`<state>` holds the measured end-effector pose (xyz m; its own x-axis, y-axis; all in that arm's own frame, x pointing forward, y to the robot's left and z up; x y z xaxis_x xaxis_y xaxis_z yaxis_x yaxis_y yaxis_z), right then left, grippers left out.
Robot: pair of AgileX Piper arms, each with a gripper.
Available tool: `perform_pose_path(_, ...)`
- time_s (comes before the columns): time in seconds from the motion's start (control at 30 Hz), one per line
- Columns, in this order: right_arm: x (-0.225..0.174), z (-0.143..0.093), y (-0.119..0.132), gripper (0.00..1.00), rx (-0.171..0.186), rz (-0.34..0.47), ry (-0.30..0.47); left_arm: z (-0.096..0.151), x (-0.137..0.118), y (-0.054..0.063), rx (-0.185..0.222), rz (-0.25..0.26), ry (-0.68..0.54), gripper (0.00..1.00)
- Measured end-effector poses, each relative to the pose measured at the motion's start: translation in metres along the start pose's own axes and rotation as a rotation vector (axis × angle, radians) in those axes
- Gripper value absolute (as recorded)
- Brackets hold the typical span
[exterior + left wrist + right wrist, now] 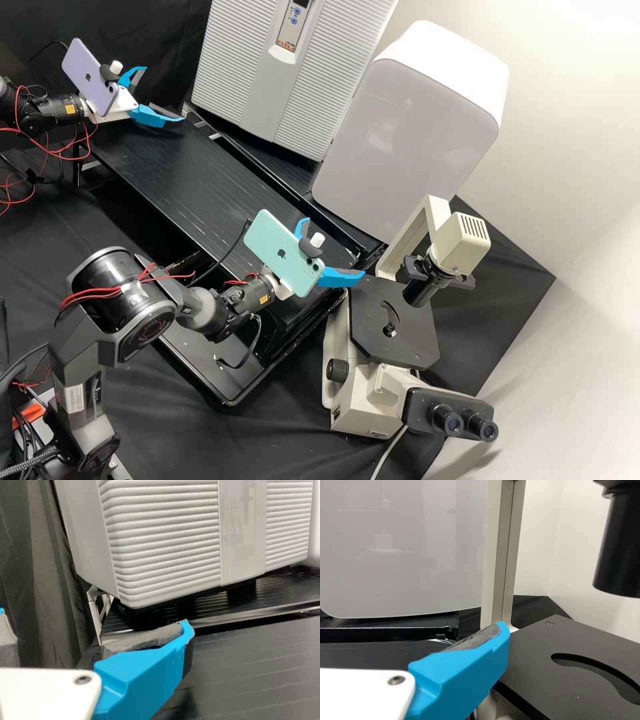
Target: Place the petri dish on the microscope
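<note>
Closest stands the right arm's dark elbow (120, 293). Beyond, the left gripper (165, 93) gapes wide; so does the right gripper (336, 246). I can't place the petri dish surely; a pale curved rim (441, 640) may be it. Likely light, stiff, slippery, brittle: I'd pinch its side wall. Rightward, the black condenser (421, 291) overhangs the microscope stage (410, 333), crowding approach.

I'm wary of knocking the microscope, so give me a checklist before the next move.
1. Right gripper open: ok.
2. Left gripper open and away from the microscope: ok.
3. Dish gripped: not ok, both grippers are empty.
4. Dish location known: cannot tell.
5. Gap between tube and stage: ok.
6. Right gripper not touching the stage: cannot tell, one finger overlaps its edge in the right wrist view.
</note>
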<state>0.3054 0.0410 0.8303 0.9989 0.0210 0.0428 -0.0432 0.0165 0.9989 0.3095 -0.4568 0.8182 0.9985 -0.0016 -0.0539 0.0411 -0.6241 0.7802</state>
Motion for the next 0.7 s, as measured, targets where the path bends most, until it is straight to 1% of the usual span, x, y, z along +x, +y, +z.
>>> perform_pose_path(0.33, -0.003, 0.001, -0.001, 1.00, 0.000, 0.000, 0.000, 0.000, 0.000, 0.000, 0.000, 0.000, 0.000, 1.00)
perform_pose_path(0.57, -0.022, 0.001, -0.004, 1.00, 0.000, -0.015, -0.001, 0.000, 0.000, 0.000, 0.000, 0.000, 0.000, 1.00)
perform_pose_path(0.7, -0.034, -0.001, -0.005, 1.00, 0.000, 0.002, 0.028, 0.000, 0.000, 0.000, 0.000, 0.000, 0.000, 1.00)
